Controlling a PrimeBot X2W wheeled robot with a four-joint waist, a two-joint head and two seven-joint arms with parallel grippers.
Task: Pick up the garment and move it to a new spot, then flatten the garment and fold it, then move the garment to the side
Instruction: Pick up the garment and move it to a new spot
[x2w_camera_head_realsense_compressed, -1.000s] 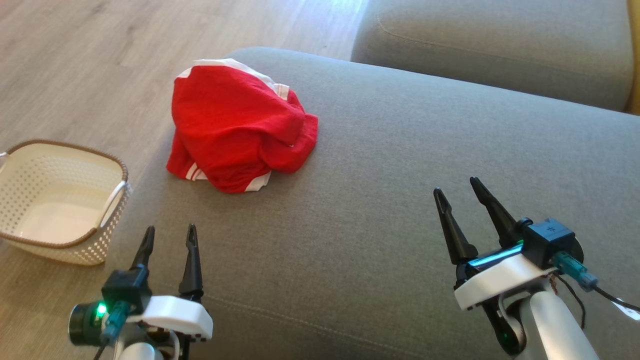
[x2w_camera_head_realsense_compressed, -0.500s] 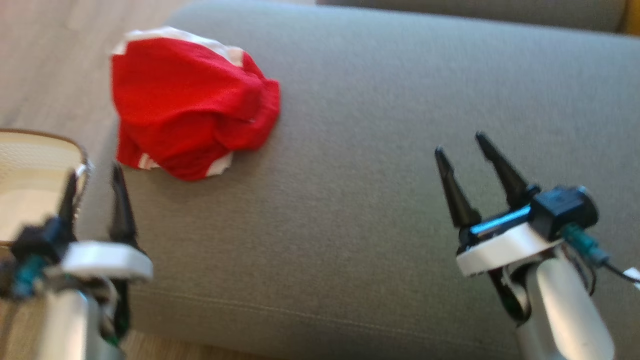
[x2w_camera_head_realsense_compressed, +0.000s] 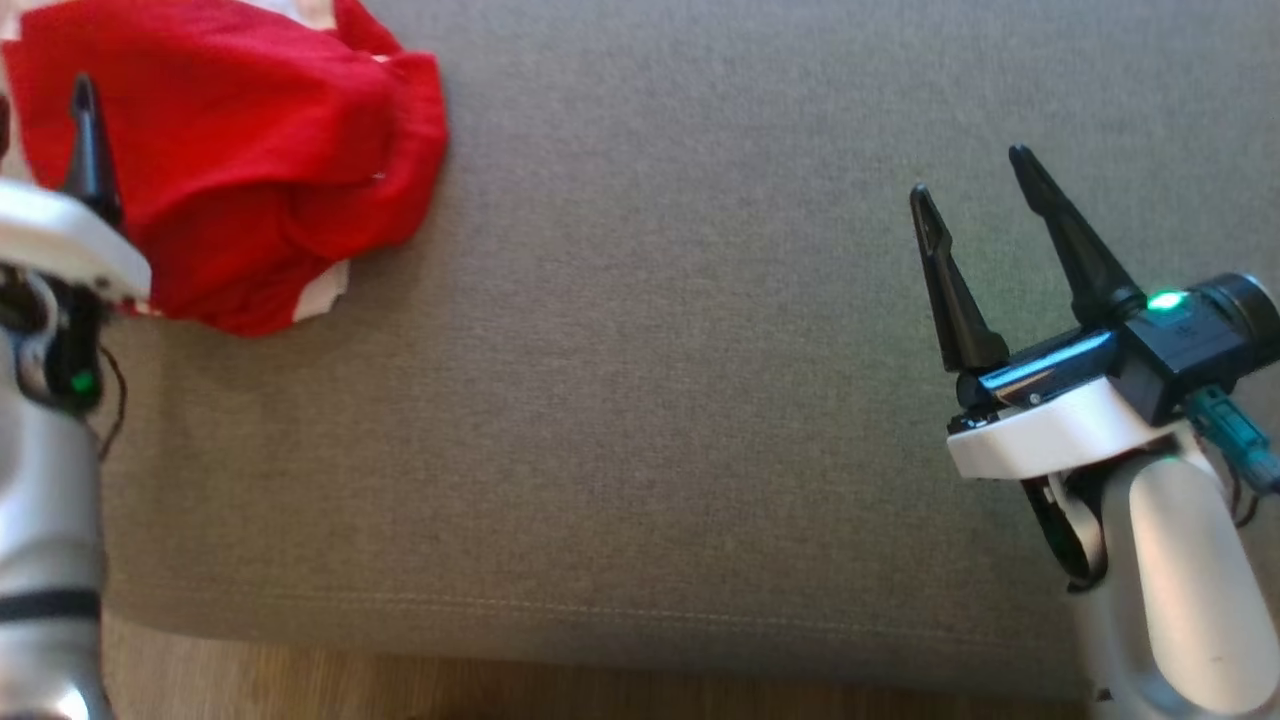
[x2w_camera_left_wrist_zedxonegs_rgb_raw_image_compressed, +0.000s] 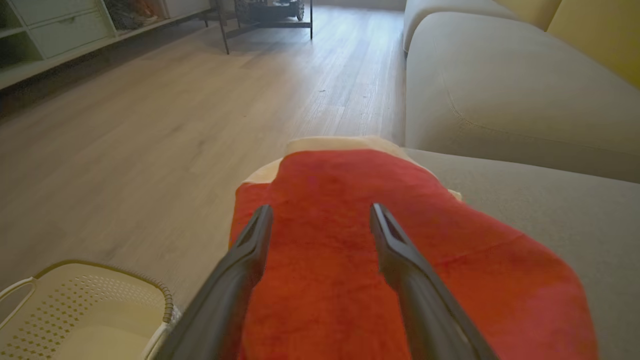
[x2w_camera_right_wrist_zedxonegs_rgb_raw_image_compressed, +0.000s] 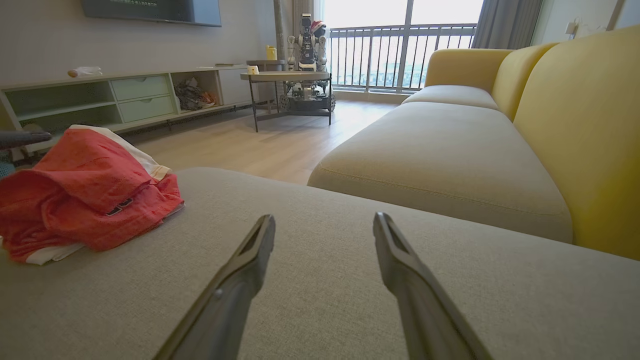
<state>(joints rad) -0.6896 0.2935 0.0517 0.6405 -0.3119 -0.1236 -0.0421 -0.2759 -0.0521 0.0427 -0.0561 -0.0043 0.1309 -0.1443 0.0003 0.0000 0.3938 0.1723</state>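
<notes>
Worry: garment (x2w_camera_head_realsense_compressed: 230, 170) is bunched at the cushion's (x2w_camera_head_realsense_compressed: 640, 400) left edge with the left gripper (x2w_camera_left_wrist_zedxonegs_rgb_raw_image_compressed: 320, 215) spread open over it, so a shallow pinch might snag one layer or shove it off the cushion, while the right gripper (x2w_camera_head_realsense_compressed: 970, 175) sits open and empty toward the cushion's right.

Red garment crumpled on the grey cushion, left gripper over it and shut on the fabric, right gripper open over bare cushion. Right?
No: the left gripper is open, its two fingers spread over the red garment, not closed on it, as the left wrist view shows. The rest stands: garment crumpled on the grey cushion, right gripper open over bare cushion.
</notes>
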